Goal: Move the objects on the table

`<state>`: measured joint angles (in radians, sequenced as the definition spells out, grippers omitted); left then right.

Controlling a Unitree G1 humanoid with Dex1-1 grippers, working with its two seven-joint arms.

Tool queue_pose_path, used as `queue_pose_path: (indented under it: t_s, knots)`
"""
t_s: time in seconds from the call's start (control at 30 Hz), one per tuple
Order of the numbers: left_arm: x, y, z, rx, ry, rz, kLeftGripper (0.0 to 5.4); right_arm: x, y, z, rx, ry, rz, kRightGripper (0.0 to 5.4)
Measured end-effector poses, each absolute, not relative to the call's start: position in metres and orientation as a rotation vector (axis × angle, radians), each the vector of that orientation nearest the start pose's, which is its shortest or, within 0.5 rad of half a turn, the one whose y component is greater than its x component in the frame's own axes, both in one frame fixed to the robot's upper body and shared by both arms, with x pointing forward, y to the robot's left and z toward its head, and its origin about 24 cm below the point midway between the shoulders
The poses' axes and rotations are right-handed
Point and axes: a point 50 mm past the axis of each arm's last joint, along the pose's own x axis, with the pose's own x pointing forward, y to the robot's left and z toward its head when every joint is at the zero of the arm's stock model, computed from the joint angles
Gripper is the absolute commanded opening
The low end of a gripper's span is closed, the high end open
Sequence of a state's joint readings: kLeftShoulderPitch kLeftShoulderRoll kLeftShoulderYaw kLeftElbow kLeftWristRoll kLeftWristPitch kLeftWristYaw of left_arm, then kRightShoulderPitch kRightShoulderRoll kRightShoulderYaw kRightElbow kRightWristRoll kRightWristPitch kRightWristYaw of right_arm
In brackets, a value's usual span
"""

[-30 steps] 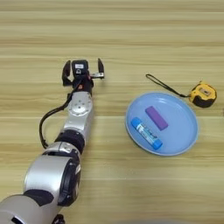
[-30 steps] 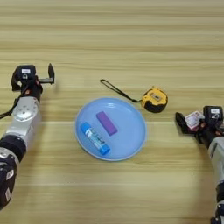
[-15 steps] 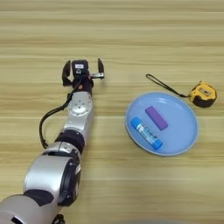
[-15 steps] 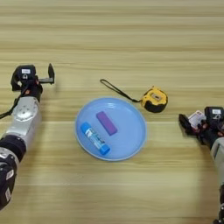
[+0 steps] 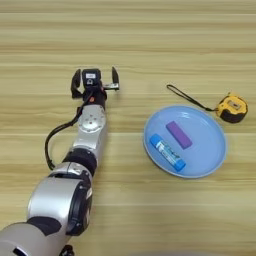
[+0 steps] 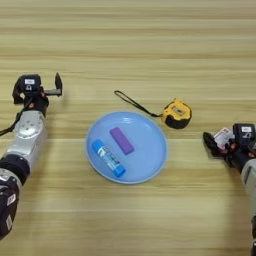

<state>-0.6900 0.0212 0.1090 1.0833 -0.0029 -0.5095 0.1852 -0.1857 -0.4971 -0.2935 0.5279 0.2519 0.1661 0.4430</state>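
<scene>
The right gripper (image 6: 220,145) hovers low at the table's (image 6: 150,40) right edge with its fingers closed on a small white-and-red item, just right of the yellow-and-black tape measure (image 6: 176,113); the left gripper (image 5: 95,82) is parked well to the left, splayed and empty. The purple block (image 6: 122,140) already lies in the blue plate (image 6: 155,162) beside a blue tube (image 6: 108,158). The white-and-red item seems next: the right gripper must carry it left to the plate and release it.

We note a blue plate (image 6: 150,165) at frame centre on the counter (image 6: 150,40), holding a purple block (image 6: 122,140) and a blue tube (image 6: 108,158). The tape measure (image 6: 176,114) sits just upper right of the plate. Left gripper (image 6: 38,83) at left edge, jaws apart; right gripper (image 6: 220,145) at right edge.
</scene>
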Motion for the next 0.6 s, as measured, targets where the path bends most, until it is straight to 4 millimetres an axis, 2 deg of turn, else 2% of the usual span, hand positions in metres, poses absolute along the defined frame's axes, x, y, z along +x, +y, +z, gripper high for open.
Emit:
queue_pose_path:
  t_s: [0.33,0.6]
  knots:
    - [0.356,0.132,0.047,-0.004,-0.09,0.109,5.4,0.239,-0.281,0.026,0.033,0.364,0.103,4.33]
    - [0.356,0.132,0.047,-0.004,-0.09,0.109,5.4,0.232,-0.264,0.043,0.024,0.323,0.144,4.33]
